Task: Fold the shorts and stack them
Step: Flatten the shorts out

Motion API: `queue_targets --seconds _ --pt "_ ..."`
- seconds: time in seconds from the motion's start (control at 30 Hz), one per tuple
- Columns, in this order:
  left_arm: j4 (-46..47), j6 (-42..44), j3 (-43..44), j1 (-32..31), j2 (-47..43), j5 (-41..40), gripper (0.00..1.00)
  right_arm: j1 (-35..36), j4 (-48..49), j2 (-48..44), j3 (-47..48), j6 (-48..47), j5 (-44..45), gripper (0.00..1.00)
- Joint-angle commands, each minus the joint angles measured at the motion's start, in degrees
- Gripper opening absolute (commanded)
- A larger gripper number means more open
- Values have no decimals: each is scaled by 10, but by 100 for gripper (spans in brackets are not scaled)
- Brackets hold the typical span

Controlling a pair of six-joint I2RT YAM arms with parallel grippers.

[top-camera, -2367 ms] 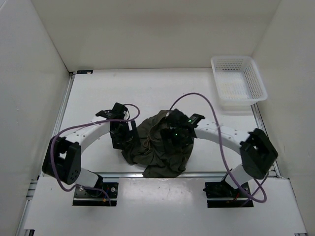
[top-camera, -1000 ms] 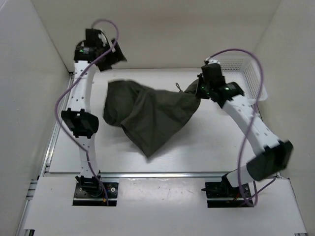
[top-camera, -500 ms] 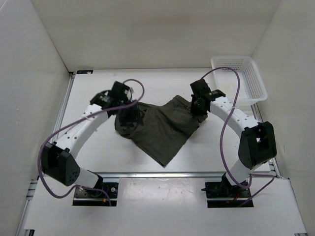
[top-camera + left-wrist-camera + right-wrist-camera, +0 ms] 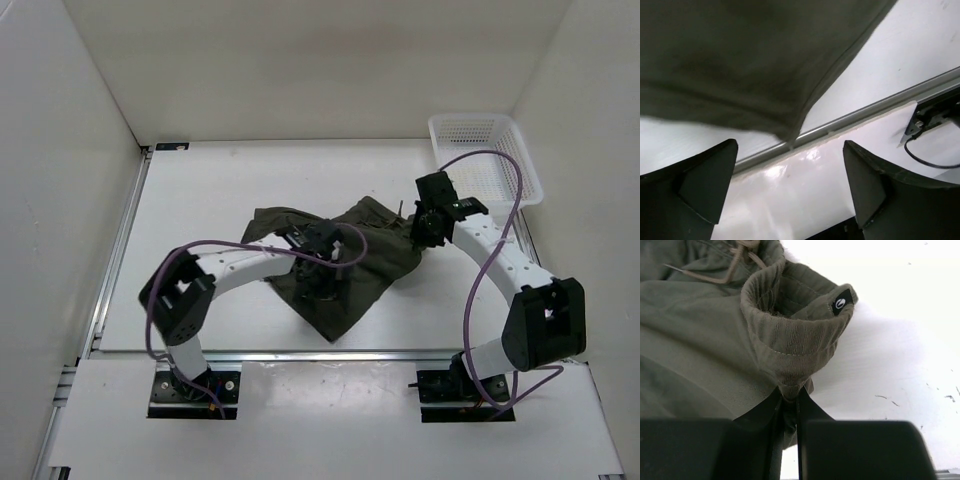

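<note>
Shorts [image 4: 345, 262] so limp will sag and bunch, we judge, so the ribbed waistband [image 4: 790, 340] pinched in our right claw [image 4: 789, 399] suits best; they lie crumpled on the bench [image 4: 200, 300] under our spread left claw [image 4: 790, 146].

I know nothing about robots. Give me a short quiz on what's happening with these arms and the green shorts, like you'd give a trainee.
1. True or false: the left gripper is clamped shut on the shorts.
2. The right gripper pinches which part? A) drawstring B) ribbed waistband C) a leg hem
3. Fill in: the white mesh basket sits at the table's far ____ corner.
Key: 1 false, its jaws are open; 2 B; 3 right.
</note>
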Motion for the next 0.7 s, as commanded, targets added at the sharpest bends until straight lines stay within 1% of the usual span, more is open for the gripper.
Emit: queue_targets --seconds 0.0,0.13,0.23,0.27,0.33,0.37,0.43,0.47,0.53,0.57,0.6,0.67 --pt "22 10 34 -35 55 -4 96 -18 0 -24 -16 1 -12 0" --pt "22 16 45 -49 88 -17 92 -38 0 -38 -21 -5 -24 0" --pt "22 29 39 -55 111 -17 92 -53 0 -43 -26 -10 -35 0" --pt "22 29 39 -55 111 -17 90 -59 0 -43 -26 -10 -42 0" --pt "22 29 39 -55 125 -10 74 -59 0 -43 -26 -10 -50 0" --pt "22 29 39 -55 125 -10 61 -59 0 -43 -26 -10 -57 0" --pt "12 35 39 -55 125 -24 28 -59 6 -43 -26 -5 -65 0" --pt "-10 41 51 -48 125 -42 10 -59 11 -38 -26 -5 -71 0" --pt "-42 60 76 -21 117 -76 10 -59 11 -32 -26 -5 -79 0" --pt "-56 67 87 -9 110 -113 10 -59 11 -23 -18 -5 -79 0" --pt "-89 76 99 22 101 -131 10 -59 16 -18 -8 -5 -85 0" --pt "-115 104 145 59 73 -167 10 -59 16 3 7 -5 -91 0"
